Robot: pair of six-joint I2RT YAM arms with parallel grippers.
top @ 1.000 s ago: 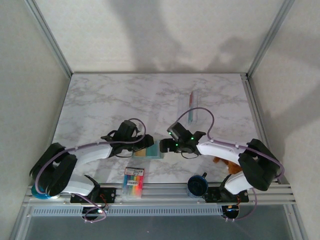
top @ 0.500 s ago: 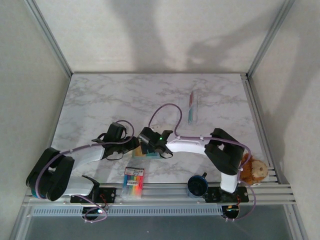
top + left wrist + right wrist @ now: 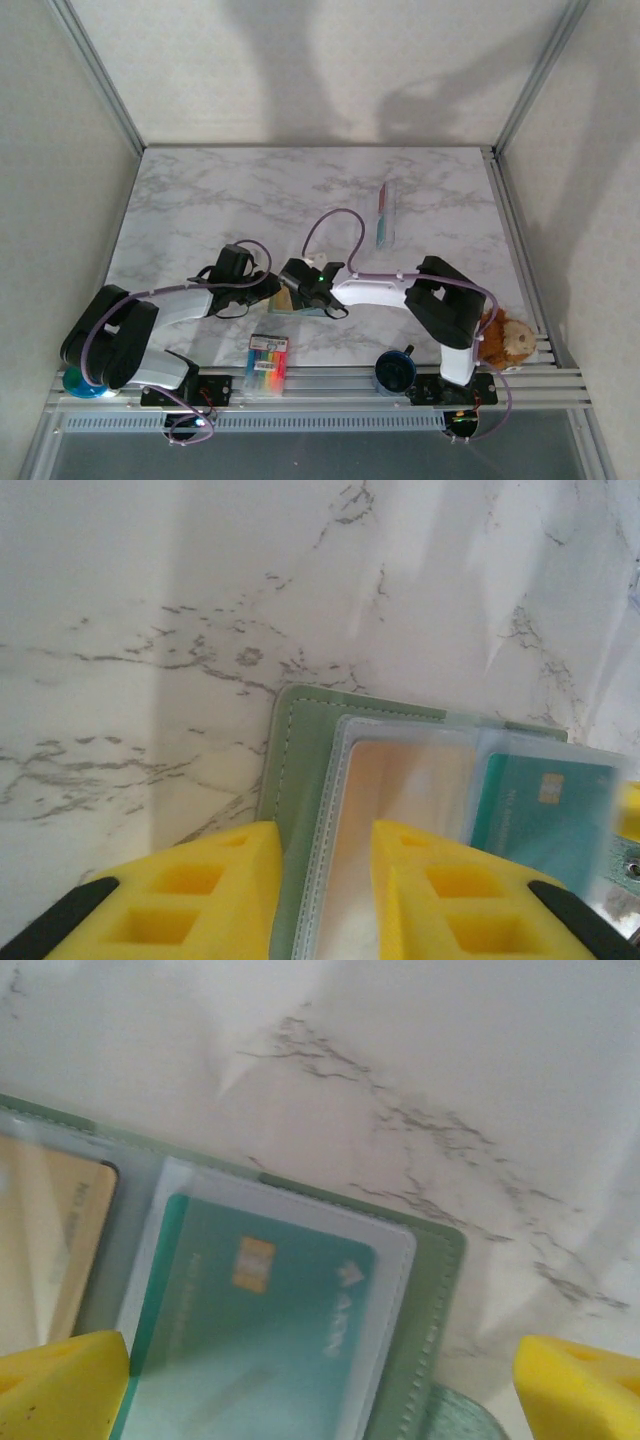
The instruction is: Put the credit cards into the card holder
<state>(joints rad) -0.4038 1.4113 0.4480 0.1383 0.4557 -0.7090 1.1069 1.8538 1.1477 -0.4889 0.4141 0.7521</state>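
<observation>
**Two claws over an open wallet**

Toward the front of the table, between my two arms, the wallet lies open and flat on the marble, green cover down. The tan card sits in its left clear sleeve and the teal card in the right one, chip side up. My left claw stands over the wallet's left edge. Its yellow fingers are close together, with the cover's rim and the sleeve's edge showing in the gap; I cannot tell whether it pinches anything. My right claw hangs above the teal card with its jaws spread wide, holding nothing. A pack of markers lies nearer the bases, apart from the wallet.
</observation>
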